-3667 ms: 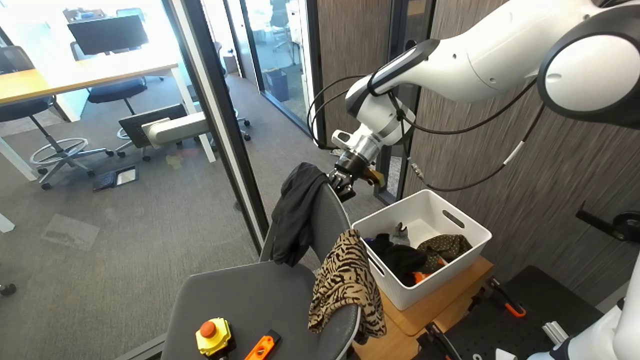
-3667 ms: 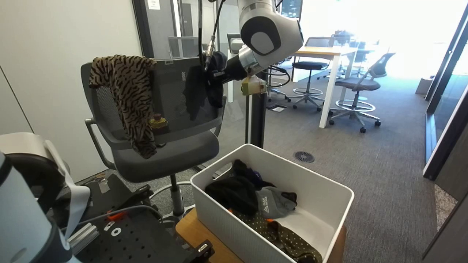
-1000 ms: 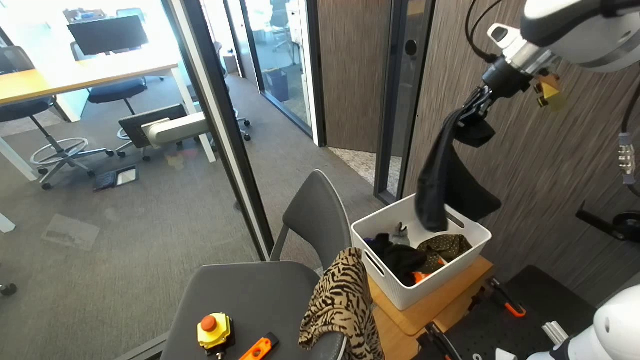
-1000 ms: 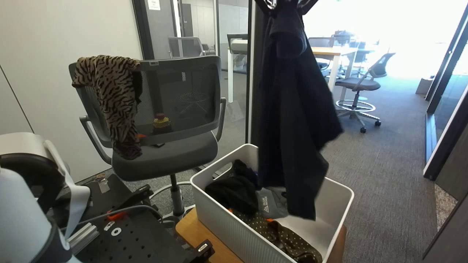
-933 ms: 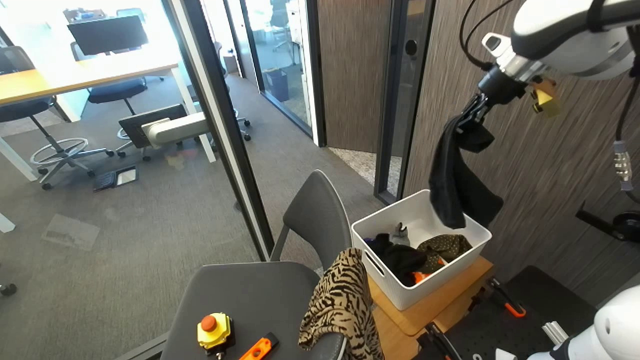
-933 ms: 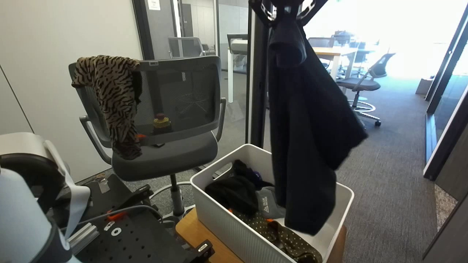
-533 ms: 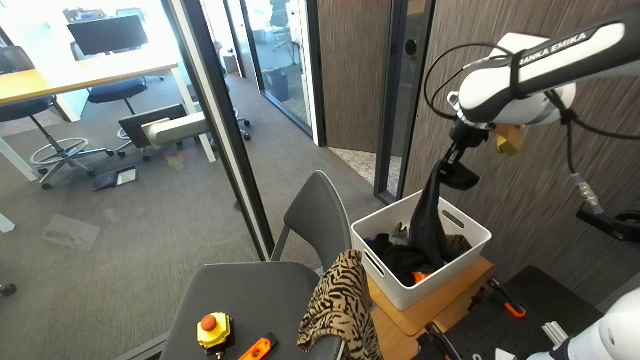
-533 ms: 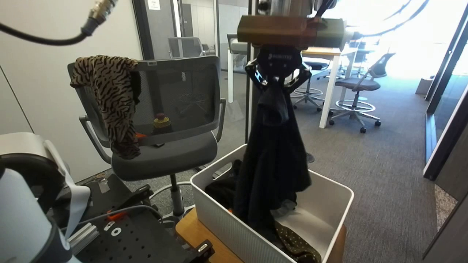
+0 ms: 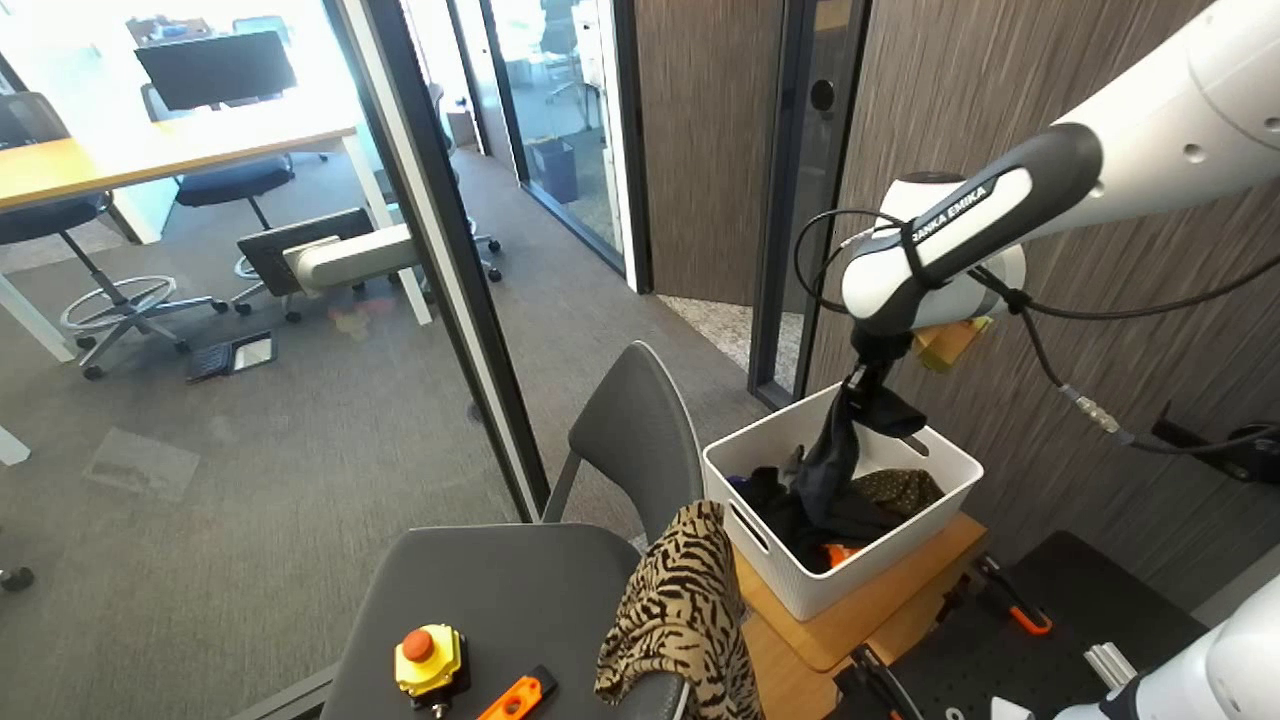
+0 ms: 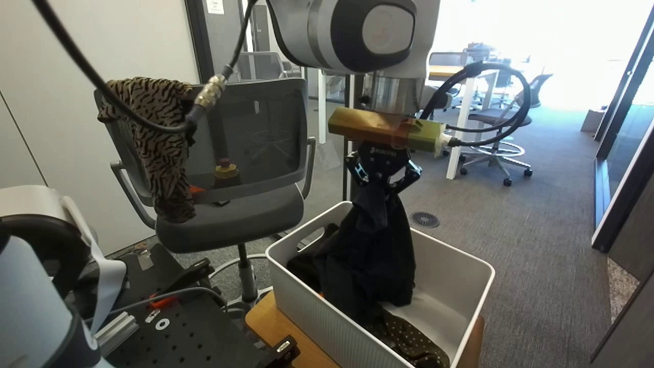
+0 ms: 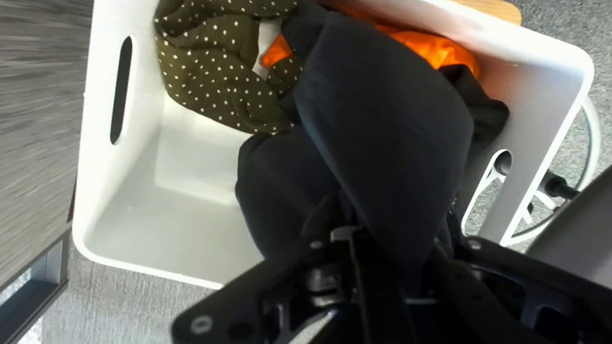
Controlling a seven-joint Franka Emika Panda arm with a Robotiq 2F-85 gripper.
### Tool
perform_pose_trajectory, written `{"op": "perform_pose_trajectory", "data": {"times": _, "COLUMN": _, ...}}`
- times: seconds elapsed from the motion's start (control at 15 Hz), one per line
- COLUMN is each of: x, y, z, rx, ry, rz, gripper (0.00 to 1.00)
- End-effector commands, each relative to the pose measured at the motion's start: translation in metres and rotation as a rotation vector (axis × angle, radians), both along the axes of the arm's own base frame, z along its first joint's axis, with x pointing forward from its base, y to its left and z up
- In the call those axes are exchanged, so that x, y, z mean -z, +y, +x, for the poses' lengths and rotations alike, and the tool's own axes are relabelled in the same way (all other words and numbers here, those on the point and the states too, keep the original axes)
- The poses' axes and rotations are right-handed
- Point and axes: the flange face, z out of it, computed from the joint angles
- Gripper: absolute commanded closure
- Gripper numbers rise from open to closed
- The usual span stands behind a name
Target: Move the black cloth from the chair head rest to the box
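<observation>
The black cloth [image 9: 828, 470] hangs from my gripper [image 9: 858, 388] into the white box [image 9: 800, 595]. In an exterior view the gripper [image 10: 380, 185] is shut on the cloth's upper end, slightly above the box rim, and the cloth [image 10: 375, 250] spreads over the contents of the box [image 10: 317, 309]. In the wrist view the cloth [image 11: 382, 110] lies bunched between the fingers [image 11: 394, 258], with the box floor [image 11: 191, 177] bare beside it. A flap of cloth droops outward from the fingers. The chair head rest [image 9: 637, 375] is bare where it shows; it also shows in an exterior view [image 10: 250, 89].
A tiger-striped cloth [image 9: 680, 600] drapes over the chair's near side. The box holds an olive dotted cloth [image 11: 215, 71], orange fabric [image 11: 430, 48] and dark items. It stands on a wooden stand [image 9: 860, 610]. A wood-grain wall [image 9: 1050, 330] is behind it. A cable [image 10: 153, 125] loops beside the arm.
The black cloth was on the chair head rest; it has been carried over to the box. In the last second the gripper moved down, lowering the cloth so its lower part lies folded inside.
</observation>
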Motion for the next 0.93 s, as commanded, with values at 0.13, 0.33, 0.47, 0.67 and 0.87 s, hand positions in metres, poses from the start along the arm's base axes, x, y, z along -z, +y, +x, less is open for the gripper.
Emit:
{"op": "perform_pose_trajectory", "data": {"times": 0.13, "x": 0.049, "y": -0.002, "z": 0.049, "rx": 0.067, "ry": 0.076, "rz": -0.059, "gripper": 0.98}}
{"op": "perform_pose_trajectory", "data": {"times": 0.33, "x": 0.072, "y": -0.003, "z": 0.064, "rx": 0.082, "ry": 0.114, "rz": -0.060, "gripper": 0.98}}
{"op": "perform_pose_trajectory", "data": {"times": 0.47, "x": 0.081, "y": -0.003, "z": 0.072, "rx": 0.088, "ry": 0.129, "rz": -0.055, "gripper": 0.99}}
{"op": "perform_pose_trajectory", "data": {"times": 0.67, "x": 0.091, "y": -0.005, "z": 0.082, "rx": 0.093, "ry": 0.140, "rz": -0.051, "gripper": 0.99}}
{"op": "perform_pose_trajectory", "data": {"times": 0.87, "x": 0.095, "y": -0.006, "z": 0.090, "rx": 0.098, "ry": 0.147, "rz": -0.051, "gripper": 0.99}}
